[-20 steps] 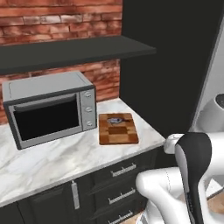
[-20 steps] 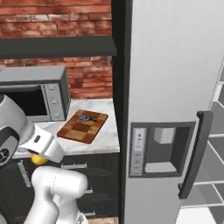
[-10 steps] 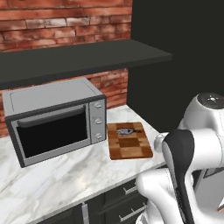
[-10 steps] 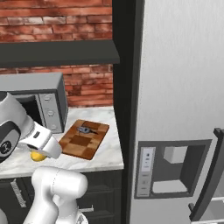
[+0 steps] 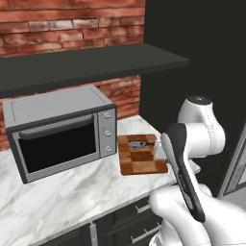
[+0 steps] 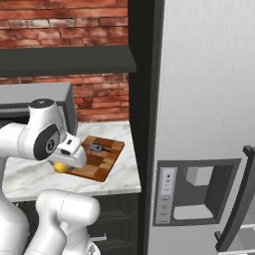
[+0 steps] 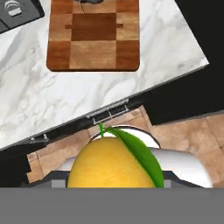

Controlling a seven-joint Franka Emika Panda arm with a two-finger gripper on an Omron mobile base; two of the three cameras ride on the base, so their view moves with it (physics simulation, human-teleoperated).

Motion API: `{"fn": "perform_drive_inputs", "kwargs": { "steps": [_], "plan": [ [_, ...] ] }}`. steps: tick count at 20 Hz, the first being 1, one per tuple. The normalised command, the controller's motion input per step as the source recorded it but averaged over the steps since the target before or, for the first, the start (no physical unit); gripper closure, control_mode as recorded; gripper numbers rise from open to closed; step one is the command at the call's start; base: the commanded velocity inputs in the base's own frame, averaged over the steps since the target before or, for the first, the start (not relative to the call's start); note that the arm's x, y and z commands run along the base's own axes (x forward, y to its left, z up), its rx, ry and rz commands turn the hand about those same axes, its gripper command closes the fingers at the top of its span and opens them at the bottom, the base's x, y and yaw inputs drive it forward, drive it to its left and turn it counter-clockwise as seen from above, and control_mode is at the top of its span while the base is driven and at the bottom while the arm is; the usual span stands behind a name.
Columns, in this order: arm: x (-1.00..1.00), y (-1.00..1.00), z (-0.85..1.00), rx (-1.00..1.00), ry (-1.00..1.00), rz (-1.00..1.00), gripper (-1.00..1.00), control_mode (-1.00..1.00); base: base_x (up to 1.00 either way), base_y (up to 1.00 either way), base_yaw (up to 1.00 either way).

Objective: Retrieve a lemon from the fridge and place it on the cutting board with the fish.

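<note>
surface: marble counter [image 5: 57,197] | on it: microwave [image 5: 60,132], cutting board [image 5: 141,161] | board carries fish [image 5: 138,143]

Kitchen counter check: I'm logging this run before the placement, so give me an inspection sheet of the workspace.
Surface: white marble counter.
Job's things: lemon held in the gripper, above the counter's front edge, short of the cutting board; fish at the board's far end; fridge right of the counter.
Clutter: microwave left of the board.
Grippers: shut on the lemon.
Cables: nothing seen.
Surroundings: brick wall, dark shelf.
</note>
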Motion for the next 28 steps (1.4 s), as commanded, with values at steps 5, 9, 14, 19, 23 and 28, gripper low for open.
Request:
{"fn": "perform_drive_inputs", "kwargs": {
  "steps": [5, 9, 14, 19, 23, 28],
  "plan": [
    [1.0, 0.0, -0.82, 0.0, 0.2, 0.12, 1.0, -1.0, 0.0, 0.0, 0.0],
    [1.0, 0.0, -0.69, -0.03, 0.18, 0.0, 1.0, -1.0, 0.0, 0.0, 0.0],
    [1.0, 0.0, -0.43, 0.0, 0.14, 0.0, 1.0, -1.0, 0.0, 0.0, 0.0],
    [0.99, 0.0, -0.17, 0.0, 0.0, -0.02, 1.0, -1.0, 0.0, 0.0, 0.0],
    [0.79, 0.05, -0.38, -0.03, -0.01, -0.01, 1.0, -1.0, 0.0, 0.0, 0.0],
    [0.28, 0.03, -0.68, -0.04, -0.02, -0.1, 1.0, -1.0, 0.0, 0.0, 0.0]
  ]
}}
